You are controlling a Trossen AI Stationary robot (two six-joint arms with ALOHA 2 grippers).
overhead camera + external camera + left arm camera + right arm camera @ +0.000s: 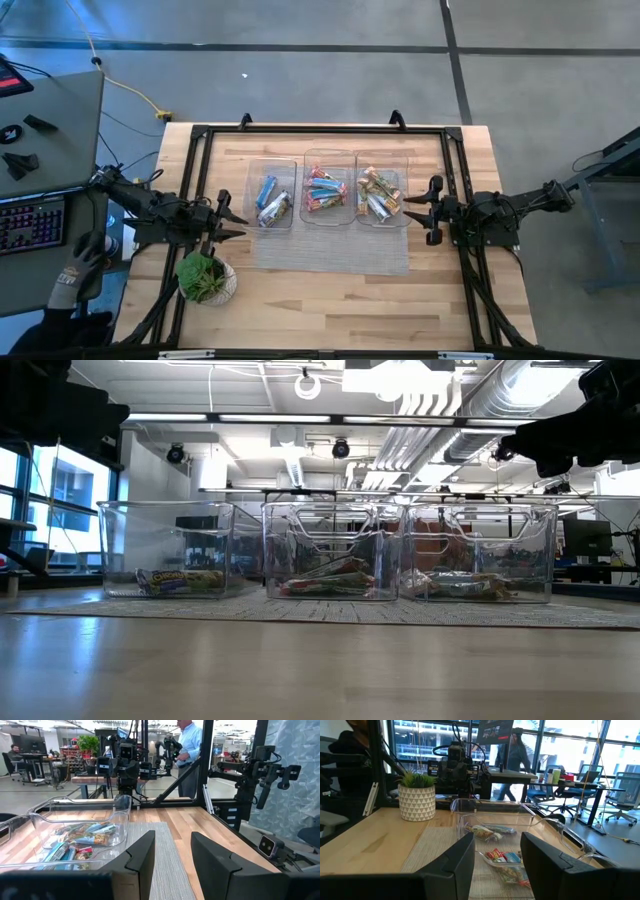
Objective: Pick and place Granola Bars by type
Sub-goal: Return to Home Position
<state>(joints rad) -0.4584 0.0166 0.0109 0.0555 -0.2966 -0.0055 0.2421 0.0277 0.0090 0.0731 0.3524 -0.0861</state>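
Looking down from overhead, I find the Granola Bars inside three clear trays, set side by side in a row on a grey mat at the middle of the wooden table. The left tray holds a blue wrapper, with silvery and green-yellow showing beside it. The middle tray holds a heap of red-orange wrappers with some blue showing through. The right tray holds green-yellow and orange-toned wrappers, plus one bluish-silver bar. From the low view the bars lie flat on the tray floors, in shallow piles well below the rims.

My left gripper hangs by the left edge of the mat, near the outer wall of the left tray but apart from it. Its jaws stand apart with nothing between them, and the left wrist view shows mat and bare wood through the gap. My right gripper sits just beside the outer wall of the right tray, pointing in toward it. Its jaws are apart too, and empty; past them the right wrist view looks straight into the trays and the wrappers inside.

A plant in a round patterned pot stands on the table near the left gripper, off the mat. Beyond the table's left side, a person's gloved hand rests close to a keyboard on a separate desk.
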